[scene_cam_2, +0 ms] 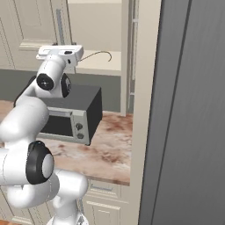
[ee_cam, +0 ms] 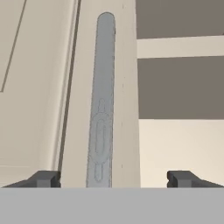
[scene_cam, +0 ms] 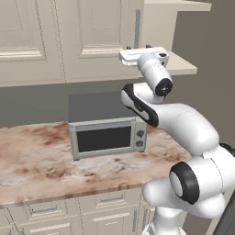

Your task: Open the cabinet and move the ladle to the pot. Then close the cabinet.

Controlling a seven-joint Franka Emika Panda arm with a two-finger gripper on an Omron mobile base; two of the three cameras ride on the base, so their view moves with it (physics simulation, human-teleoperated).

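No legible writing or brand marks anywhere. One cabinet (scene_cam: 92, 36) door, shut, with one grey bar handle (ee_cam: 103, 100) at 12 o'clock from the gripper (ee_cam: 113, 178), jaws spread wide, empty, straddling the handle. One ladle (scene_cam_2: 97, 54) on the open shelf (scene_cam_2: 103, 67), at 3 o'clock from the hand. One microwave (scene_cam: 106, 125) with two knobs (scene_cam: 140, 138), on the counter (scene_cam: 41, 160).

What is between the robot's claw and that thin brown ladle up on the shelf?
The gripper hangs open in front of the grey bar handle of the cabinet door. The ladle lies on the open shelf beside that door; nothing visible covers it, and the door itself looks shut or nearly so.
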